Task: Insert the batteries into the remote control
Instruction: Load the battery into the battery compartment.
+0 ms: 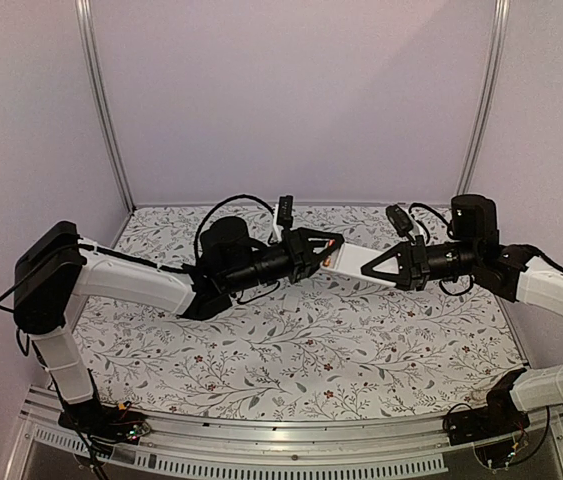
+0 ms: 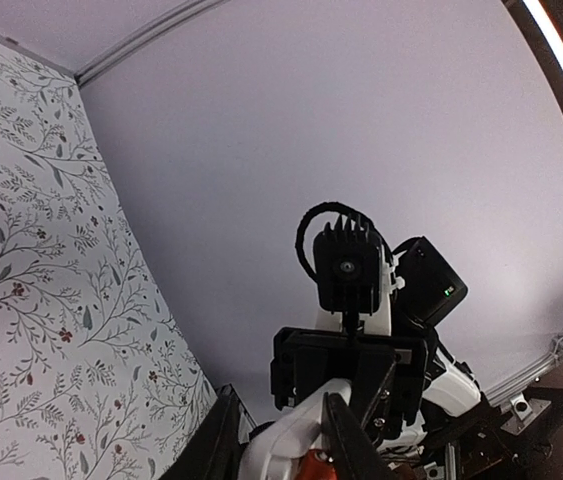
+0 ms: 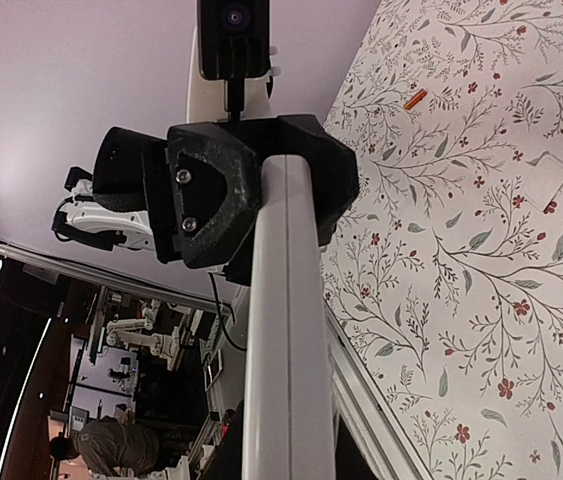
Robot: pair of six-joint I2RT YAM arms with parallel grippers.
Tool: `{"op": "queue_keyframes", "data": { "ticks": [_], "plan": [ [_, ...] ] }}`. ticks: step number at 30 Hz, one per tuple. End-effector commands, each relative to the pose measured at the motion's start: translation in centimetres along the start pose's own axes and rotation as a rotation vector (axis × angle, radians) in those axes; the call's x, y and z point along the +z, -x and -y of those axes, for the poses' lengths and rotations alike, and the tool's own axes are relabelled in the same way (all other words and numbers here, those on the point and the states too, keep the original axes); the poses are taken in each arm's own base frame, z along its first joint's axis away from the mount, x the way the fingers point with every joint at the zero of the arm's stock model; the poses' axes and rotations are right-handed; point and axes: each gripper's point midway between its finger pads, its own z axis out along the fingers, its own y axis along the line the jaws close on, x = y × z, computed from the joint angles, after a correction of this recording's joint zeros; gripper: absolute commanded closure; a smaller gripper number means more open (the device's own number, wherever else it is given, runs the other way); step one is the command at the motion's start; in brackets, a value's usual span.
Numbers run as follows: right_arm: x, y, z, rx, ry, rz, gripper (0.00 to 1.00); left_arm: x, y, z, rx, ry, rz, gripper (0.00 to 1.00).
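Observation:
My right gripper (image 1: 369,265) is shut on the white remote control (image 1: 349,259) and holds it level above the table, pointing left. In the right wrist view the remote (image 3: 283,330) runs up from my jaws as a long white bar. My left gripper (image 1: 323,253) meets the remote's far end, shut on an orange-red battery (image 2: 316,466) pressed against the white end (image 2: 286,440). A second battery (image 3: 415,98) lies on the floral table. The small white cover (image 3: 547,171) lies near it.
The floral table surface (image 1: 291,350) lies below both arms. Pale walls with metal corner posts (image 1: 106,110) close in the back and sides. A metal rail (image 1: 261,440) runs along the near edge.

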Motion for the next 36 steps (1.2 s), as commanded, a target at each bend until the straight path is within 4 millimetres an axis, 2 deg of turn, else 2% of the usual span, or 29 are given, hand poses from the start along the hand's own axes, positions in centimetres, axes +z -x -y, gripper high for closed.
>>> {"op": "queue_keyframes", "data": {
  "ticks": [1, 13, 19, 26, 32, 36],
  "plan": [
    [-1.4, 2.2, -4.9, -0.22, 0.116, 0.093, 1.0, -0.8, -3.8, -6.1, -0.071, 0.153, -0.122, 0.71],
    [-2.3, 3.2, -5.2, -0.237, 0.113, 0.141, 1.0, -0.7, -4.9, -6.7, -0.107, 0.143, -0.154, 0.71],
    [-2.8, 3.4, -6.8, -0.273, 0.164, 0.158, 1.0, -1.2, -5.2, -7.7, -0.11, 0.165, -0.15, 0.71],
    [-3.4, 3.5, -8.7, -0.296, 0.234, 0.173, 1.0, -0.7, -5.6, -7.1, -0.104, 0.108, -0.172, 0.69],
    [-3.7, 3.6, -9.5, -0.302, 0.26, 0.181, 1.0, -0.8, -5.8, -7.5, -0.128, 0.103, -0.167, 0.7],
    [-4.0, 3.8, -10.0, -0.312, 0.27, 0.192, 1.0, -1.0, -5.9, -7.8, -0.136, 0.099, -0.162, 0.76]
  ]
}}
